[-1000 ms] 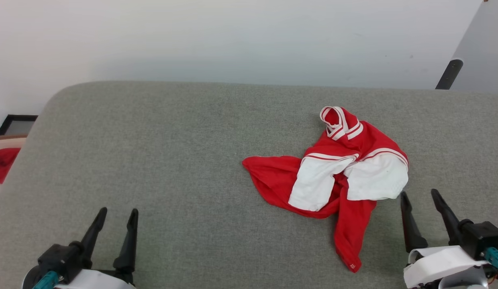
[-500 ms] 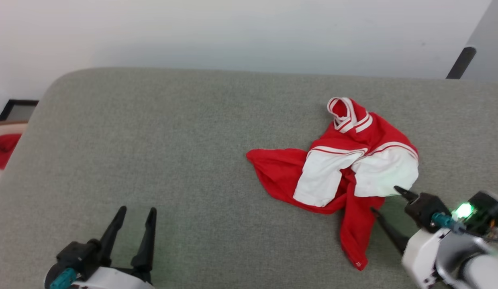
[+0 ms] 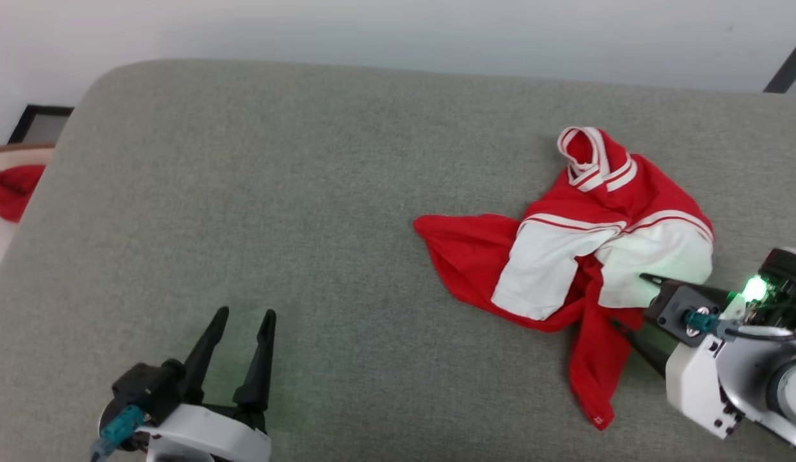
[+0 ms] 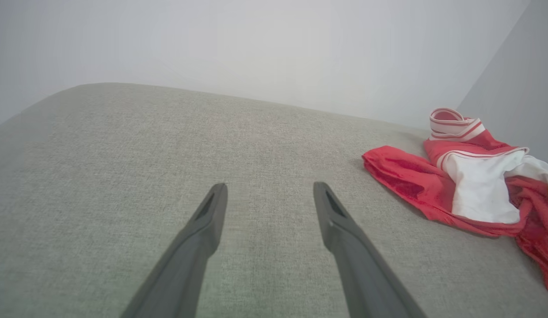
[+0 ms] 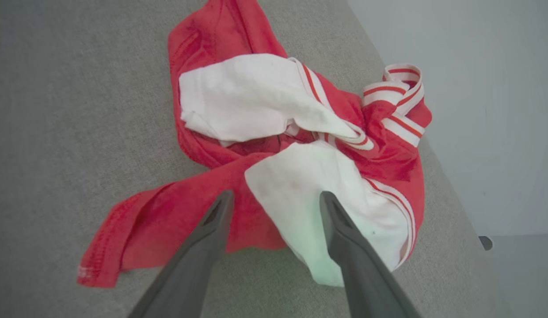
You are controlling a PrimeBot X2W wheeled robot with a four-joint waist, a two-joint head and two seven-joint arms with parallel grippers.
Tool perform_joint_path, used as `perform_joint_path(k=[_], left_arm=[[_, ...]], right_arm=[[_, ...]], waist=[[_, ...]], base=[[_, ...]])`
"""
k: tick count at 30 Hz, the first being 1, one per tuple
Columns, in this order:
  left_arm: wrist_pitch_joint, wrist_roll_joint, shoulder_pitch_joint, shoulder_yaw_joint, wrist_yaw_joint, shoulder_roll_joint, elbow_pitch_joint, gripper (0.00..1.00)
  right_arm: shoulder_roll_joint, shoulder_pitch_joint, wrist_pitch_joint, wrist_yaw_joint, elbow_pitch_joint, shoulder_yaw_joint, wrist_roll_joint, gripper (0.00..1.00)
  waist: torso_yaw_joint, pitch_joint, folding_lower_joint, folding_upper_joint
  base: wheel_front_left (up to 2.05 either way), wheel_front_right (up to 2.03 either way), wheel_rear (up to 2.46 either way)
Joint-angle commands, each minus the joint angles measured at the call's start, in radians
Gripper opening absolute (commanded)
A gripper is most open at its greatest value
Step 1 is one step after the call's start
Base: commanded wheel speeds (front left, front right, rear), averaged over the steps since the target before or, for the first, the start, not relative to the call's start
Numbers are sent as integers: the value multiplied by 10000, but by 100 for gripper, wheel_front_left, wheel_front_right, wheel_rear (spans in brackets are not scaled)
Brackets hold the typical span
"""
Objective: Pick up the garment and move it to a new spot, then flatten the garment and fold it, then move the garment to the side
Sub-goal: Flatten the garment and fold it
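Lying crumpled at 3 o'clock on cushion point(image 3: 308, 192), head view: shirt point(image 3: 590, 256), ungrabbed; left gripper point(image 3: 246, 311) spread at 8, right gripper point(image 3: 628, 299) spread at 4. Left wrist: shirt at 3. Right wrist: jaws straddle its white edge. All steps remain.

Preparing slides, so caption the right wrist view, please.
Open right hand poised at a crumpled red-and-white jersey lying on a grey cushion.

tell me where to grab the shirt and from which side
Grip the shirt by the white sleeve at its right edge, coming from the right with the open right gripper: that sleeve lies bunched and raised off the cushion, straight ahead of the gripper.
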Motion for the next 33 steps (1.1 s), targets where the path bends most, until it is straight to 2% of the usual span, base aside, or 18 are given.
perform_joint_path(k=[1, 13, 14, 15, 16, 21, 23, 27, 33], left_arm=[[-3, -75, -135, 9, -21, -28, -5, 100], [-3, -299, -497, -151, -21, -68, -39, 100], [-3, -323, -513, -136, -21, -72, -32, 100], [-3, -335, -506, -118, -21, -74, -26, 100], [-3, -346, -493, -106, -21, -80, -15, 100], [-3, -349, -390, -18, -21, -71, 16, 100], [-3, -335, -363, -12, -21, -46, 9, 100], [-3, -308, -349, -13, -21, 14, -40, 100], [-3, -298, -516, -104, -21, 122, -112, 100]], right_arm=[[-104, -246, -30, -10, 38, 83, 111, 100], [-78, -1012, -218, -10, 454, 583, -141, 100], [-59, -1031, -208, -10, 490, 577, -96, 50], [-65, -1064, -270, -10, 494, 574, -118, 27], [-24, -1041, -346, -10, 533, 485, -50, 0], [160, -745, -607, -10, 678, -32, 211, 0], [326, -552, -771, -10, 766, -604, 407, 0], [714, 73, -1102, -10, 991, -2196, 714, 0], [1866, 1074, -1422, -10, 1403, -5016, 1110, 0]], waist=[[143, 173, 0, 0], [278, 708, 0, 0], [270, 719, 0, 0], [257, 730, 0, 0], [242, 734, 0, 0], [54, 682, 0, 0], [-50, 661, 0, 0], [-298, 662, 0, 0], [-587, 807, 0, 0]], base=[[0, 0, 0], [0, 0, 0], [0, 0, 0], [0, 0, 0], [0, 0, 0], [0, 0, 0], [0, 0, 0], [0, 0, 0], [0, 0, 0]])
